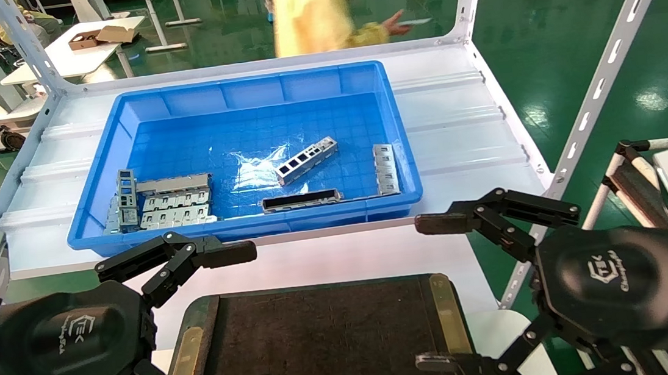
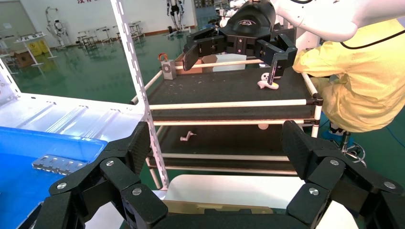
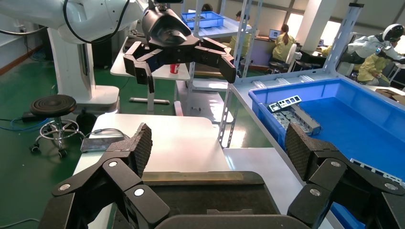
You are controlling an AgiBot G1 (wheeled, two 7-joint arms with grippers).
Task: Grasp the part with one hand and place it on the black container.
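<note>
The part (image 1: 307, 160), a slim light-silver bar with square dark windows, lies slanted in the middle of the blue bin (image 1: 252, 226). The black container (image 1: 324, 341) lies in front of the bin, between my two grippers; it also shows in the left wrist view (image 2: 215, 207) and the right wrist view (image 3: 205, 193). My left gripper (image 1: 243, 322) (image 2: 217, 148) is open and empty over the container's left edge. My right gripper (image 1: 430, 293) (image 3: 217, 148) is open and empty over its right edge. Both are well short of the bin.
In the bin lie a darker slotted bar (image 1: 301, 200), a pile of grey tabbed plates (image 1: 173, 201) at the left and one plate (image 1: 385, 169) at the right. White rack posts (image 1: 604, 69) stand on the right. A person in yellow (image 1: 311, 12) stands behind the shelf.
</note>
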